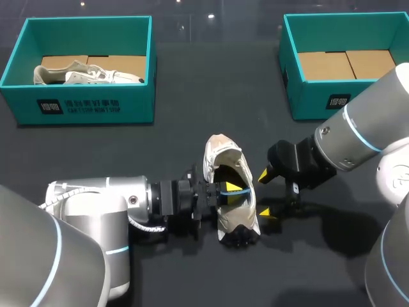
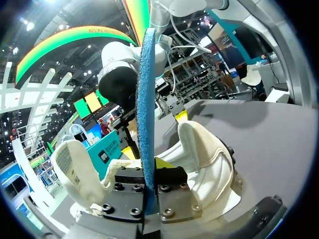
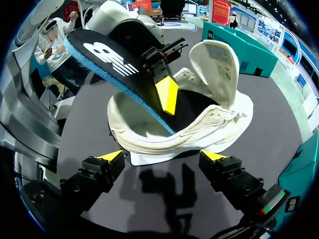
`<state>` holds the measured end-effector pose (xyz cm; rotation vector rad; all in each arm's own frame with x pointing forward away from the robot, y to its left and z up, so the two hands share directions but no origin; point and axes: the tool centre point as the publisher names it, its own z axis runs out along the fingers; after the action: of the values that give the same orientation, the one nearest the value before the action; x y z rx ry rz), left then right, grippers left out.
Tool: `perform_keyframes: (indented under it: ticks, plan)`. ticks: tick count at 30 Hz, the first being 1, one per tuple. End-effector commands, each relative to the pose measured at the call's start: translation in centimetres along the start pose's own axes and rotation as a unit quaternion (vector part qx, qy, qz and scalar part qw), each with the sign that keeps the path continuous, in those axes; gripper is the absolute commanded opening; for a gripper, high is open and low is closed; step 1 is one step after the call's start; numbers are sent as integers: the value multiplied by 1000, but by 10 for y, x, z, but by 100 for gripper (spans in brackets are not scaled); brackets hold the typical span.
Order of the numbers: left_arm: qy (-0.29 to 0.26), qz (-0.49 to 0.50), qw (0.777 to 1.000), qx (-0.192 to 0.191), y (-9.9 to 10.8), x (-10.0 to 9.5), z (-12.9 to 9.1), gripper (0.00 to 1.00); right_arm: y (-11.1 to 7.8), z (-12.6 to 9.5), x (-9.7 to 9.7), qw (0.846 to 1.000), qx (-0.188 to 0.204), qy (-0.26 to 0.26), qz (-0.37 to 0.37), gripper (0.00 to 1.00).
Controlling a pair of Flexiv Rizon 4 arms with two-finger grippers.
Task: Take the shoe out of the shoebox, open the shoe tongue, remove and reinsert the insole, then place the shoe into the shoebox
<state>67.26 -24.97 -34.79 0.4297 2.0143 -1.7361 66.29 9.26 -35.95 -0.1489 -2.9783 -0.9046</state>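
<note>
Shoe [image 1: 220, 153] lies on the table [image 1: 192, 115] just ahead of your right claw [image 3: 162, 157]. That claw's fingers are spread wide with nothing between them, and its yellow tips sit close to the shoe's side. Your left claw [image 1: 234, 192] is clamped on the blue insole [image 3: 109, 59], pinching it from both faces. The insole slants up from between those fingers, with its lower end down inside the shoe's opening. The tongue [image 3: 217, 64] stands pulled back, upright beside the left claw.

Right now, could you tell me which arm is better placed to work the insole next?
Left. The left gripper is shut on the insole, whose end sits inside the shoe; the right gripper stands open beside it.
</note>
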Motion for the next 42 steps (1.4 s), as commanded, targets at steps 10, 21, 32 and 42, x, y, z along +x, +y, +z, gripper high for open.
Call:
perform_keyframes:
  ticks: [10,21,32,42]
  plan:
    - [-1,-2,1000,8,-8,-4,3,19,0,1,1,1000,0,-2,0,100]
    - [-3,13,1000,17,-30,-6,2,31,0,1,1,1000,0,-2,0,100]
    - [3,32,999,10,-45,-5,7,0,0,1,1,1000,0,-2,0,100]
    - [14,42,999,-12,-29,-3,10,0,0,1,1,1000,0,-2,0,100]
